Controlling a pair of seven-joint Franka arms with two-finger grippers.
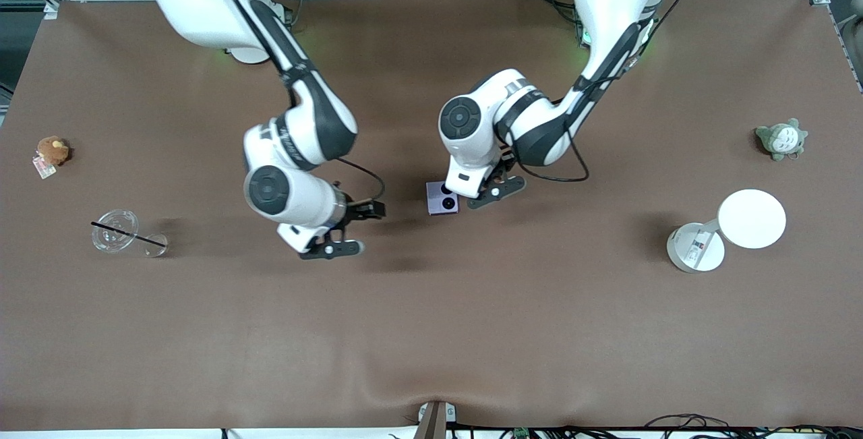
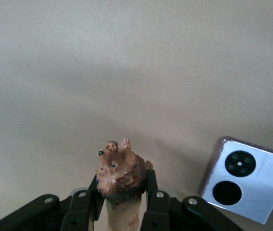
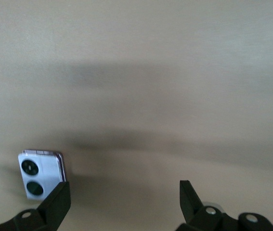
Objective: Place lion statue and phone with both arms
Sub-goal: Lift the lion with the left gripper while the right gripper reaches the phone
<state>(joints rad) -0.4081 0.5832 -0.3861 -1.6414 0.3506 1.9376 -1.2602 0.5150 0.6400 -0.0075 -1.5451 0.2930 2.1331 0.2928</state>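
Lavender square flip phone [image 1: 442, 198] lies flat mid-desk [image 1: 431, 331]; just beside it the left gripper [image 2: 124, 202] fingers clench the reddish-brown lion statue [image 2: 119, 177]. The right gripper [image 1: 359, 228] hovers nearby, fingers released.

front: you look steeply down from high across the table [image 1: 431, 331], facing both arm bases | left wrist: close, aimed down past its fingers [image 2: 150, 192] at the cloth | right wrist: close, likewise downward | shared: all three catch the phone [image 1: 442, 197] [image 2: 244, 179] [image 3: 41, 174]
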